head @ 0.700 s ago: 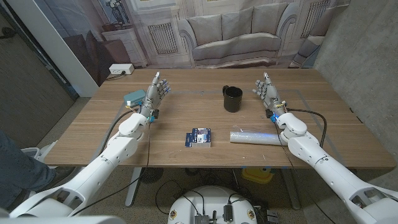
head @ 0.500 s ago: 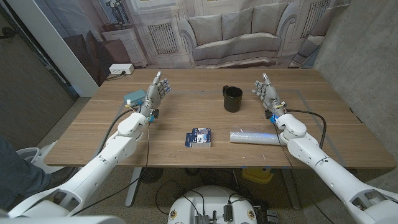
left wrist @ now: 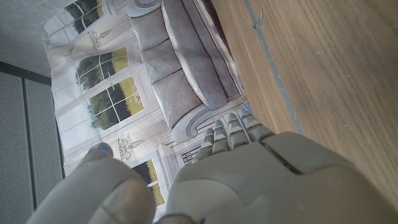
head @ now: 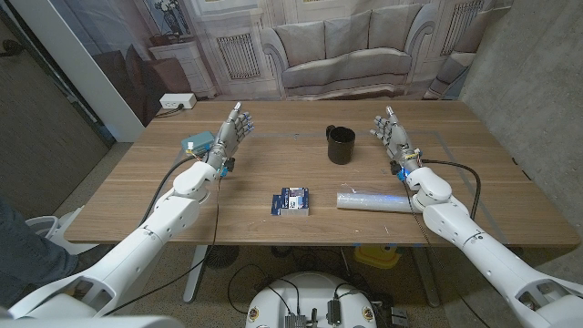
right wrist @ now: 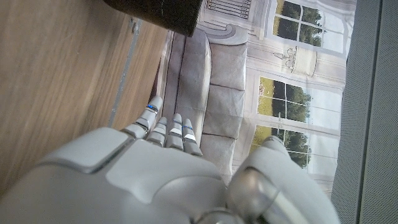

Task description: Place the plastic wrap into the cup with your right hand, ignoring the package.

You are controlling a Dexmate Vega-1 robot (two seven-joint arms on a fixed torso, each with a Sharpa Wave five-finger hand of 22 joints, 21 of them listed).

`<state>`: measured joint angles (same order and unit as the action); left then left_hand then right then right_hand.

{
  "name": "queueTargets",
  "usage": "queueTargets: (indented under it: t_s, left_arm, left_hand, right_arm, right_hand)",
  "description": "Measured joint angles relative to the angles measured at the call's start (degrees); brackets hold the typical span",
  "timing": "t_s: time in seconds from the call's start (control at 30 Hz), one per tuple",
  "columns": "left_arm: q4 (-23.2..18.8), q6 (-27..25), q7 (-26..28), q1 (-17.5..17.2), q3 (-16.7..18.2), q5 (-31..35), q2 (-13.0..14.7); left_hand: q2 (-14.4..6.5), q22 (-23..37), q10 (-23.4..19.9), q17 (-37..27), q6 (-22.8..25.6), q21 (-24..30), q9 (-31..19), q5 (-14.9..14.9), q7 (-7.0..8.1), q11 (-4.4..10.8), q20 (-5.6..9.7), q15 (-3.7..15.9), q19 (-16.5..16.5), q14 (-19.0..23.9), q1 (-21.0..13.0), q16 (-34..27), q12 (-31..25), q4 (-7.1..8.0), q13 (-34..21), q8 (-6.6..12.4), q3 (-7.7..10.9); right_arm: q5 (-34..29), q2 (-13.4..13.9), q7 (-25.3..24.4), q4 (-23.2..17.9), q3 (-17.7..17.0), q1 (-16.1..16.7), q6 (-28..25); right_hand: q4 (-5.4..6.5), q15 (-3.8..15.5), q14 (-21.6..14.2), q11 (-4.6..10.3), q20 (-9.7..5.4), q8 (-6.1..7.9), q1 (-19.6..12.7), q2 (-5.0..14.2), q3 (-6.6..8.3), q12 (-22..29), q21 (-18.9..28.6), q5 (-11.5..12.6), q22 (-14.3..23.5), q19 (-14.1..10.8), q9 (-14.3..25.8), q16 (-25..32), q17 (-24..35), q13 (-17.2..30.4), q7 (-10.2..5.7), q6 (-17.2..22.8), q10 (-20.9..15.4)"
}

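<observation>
A roll of plastic wrap (head: 373, 199) lies on the table near the front right, beside my right forearm. The black cup (head: 341, 145) stands upright at the table's middle back; its rim also shows in the right wrist view (right wrist: 158, 12). A small blue and white package (head: 292, 201) lies left of the roll. My right hand (head: 390, 133) is raised with fingers apart, to the right of the cup and beyond the roll, holding nothing. My left hand (head: 232, 132) is raised on the left side with fingers apart, holding nothing.
A teal box (head: 195, 143) sits just left of my left hand. A white power strip (head: 177, 101) lies on the table's back left corner. Cables run along both forearms. A person's leg (head: 23, 246) shows at the left edge. A sofa backdrop stands behind the table.
My left hand has lifted slightly and shifted a little toward the back. The right hand, roll, cup and package have not moved.
</observation>
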<state>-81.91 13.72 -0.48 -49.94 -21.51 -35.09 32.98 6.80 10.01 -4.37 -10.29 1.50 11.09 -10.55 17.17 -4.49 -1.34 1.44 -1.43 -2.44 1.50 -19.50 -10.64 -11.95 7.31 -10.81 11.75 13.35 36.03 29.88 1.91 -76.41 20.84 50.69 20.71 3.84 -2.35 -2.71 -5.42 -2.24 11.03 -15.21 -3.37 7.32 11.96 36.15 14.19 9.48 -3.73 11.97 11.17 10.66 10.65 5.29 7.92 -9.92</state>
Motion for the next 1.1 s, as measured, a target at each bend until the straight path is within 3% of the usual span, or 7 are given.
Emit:
queueTargets:
  t_s: [0.73,1.1]
  left_arm:
    - [1.5,-0.6,-0.8,2.2,-1.5,1.1,-0.9]
    - [0.4,-0.5,-0.6,2.0,-1.6,1.7,-0.5]
  left_hand:
    - [-1.0,0.0,-0.4,0.0,0.5,0.0,0.0,0.4,0.10,0.41,-0.31,-0.01,-0.3,0.6,-1.0,-0.4,0.0,-0.41,0.0,-0.02,0.41]
    - [-1.4,0.0,-0.6,0.0,0.5,0.0,0.0,0.4,0.10,0.20,-0.31,0.02,-0.3,0.6,-1.4,-0.4,0.0,-0.59,0.0,-0.02,0.58]
  right_arm:
    - [-1.1,3.2,-1.0,-6.5,-2.0,4.9,2.6]
    - [-1.9,4.7,-1.8,-9.8,-3.2,8.0,4.3]
  right_hand:
    - [-0.53,-0.03,-1.3,0.72,0.21,0.24,-1.5,0.74,0.53,0.4,-0.9,0.0,0.0,-1.6,-0.5,0.0,-0.3,0.0,-0.18,0.8,-0.7]
    - [-0.53,0.11,-1.6,0.40,-0.10,0.25,-2.1,0.54,0.52,0.4,-0.9,0.0,0.0,-2.0,-0.5,0.0,-0.3,0.0,-0.49,1.1,-1.0]
